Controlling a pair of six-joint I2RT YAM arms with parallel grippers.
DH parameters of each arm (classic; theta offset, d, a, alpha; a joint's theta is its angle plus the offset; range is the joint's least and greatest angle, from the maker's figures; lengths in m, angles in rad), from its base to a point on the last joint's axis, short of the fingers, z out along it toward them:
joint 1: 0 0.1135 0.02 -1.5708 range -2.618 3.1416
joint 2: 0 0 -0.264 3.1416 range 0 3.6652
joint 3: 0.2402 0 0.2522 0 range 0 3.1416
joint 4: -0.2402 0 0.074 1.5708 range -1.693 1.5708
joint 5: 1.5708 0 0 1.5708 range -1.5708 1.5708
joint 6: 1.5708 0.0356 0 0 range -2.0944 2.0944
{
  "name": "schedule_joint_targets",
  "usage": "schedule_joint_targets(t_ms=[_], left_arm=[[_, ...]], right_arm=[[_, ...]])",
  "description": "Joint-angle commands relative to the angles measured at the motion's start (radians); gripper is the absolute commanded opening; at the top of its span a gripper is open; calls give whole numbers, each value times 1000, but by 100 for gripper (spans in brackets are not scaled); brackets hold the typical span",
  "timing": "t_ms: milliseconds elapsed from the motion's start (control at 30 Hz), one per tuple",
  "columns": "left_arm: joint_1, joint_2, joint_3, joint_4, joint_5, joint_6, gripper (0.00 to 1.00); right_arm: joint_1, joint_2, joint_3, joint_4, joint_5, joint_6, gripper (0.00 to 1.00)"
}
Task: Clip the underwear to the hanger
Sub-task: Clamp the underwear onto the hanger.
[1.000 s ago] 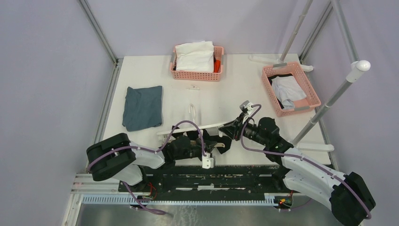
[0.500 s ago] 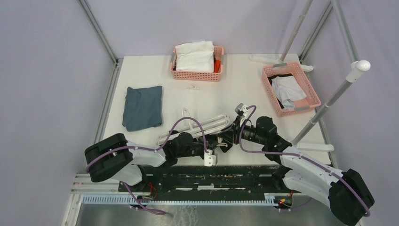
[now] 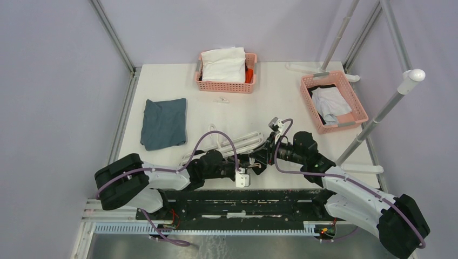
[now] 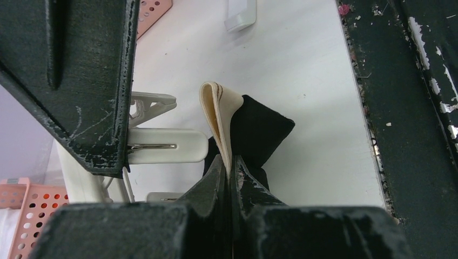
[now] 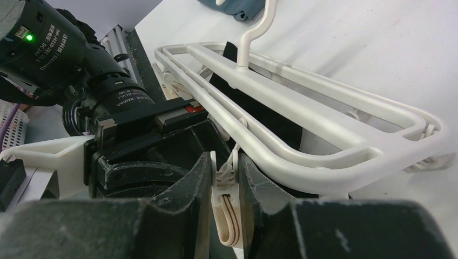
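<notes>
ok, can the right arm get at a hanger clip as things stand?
Looks like yes: the right gripper is closed on a clip hanging from the hanger, nothing between. The left gripper pinches the underwear right by it.

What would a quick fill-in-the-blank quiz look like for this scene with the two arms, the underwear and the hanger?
1. The left gripper pinches the underwear by its beige ____.
2. The right gripper squeezes a small white ____ that dangles from the hanger.
3. At the far edge of the table, the white garment lies in a ____ basket.

Missing words: waistband; clip; pink.
</notes>
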Motion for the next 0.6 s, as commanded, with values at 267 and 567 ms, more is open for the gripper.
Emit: schedule_joint_targets(t_ms=[267,567], left_arm=[[6,-57,54,-17,-20,-95,3],[12,-81,73,-72,-53,-166,3]], right_arm=[[30,1,62,42,-58,19,0],[37,-6,70,21,-54,8,0]])
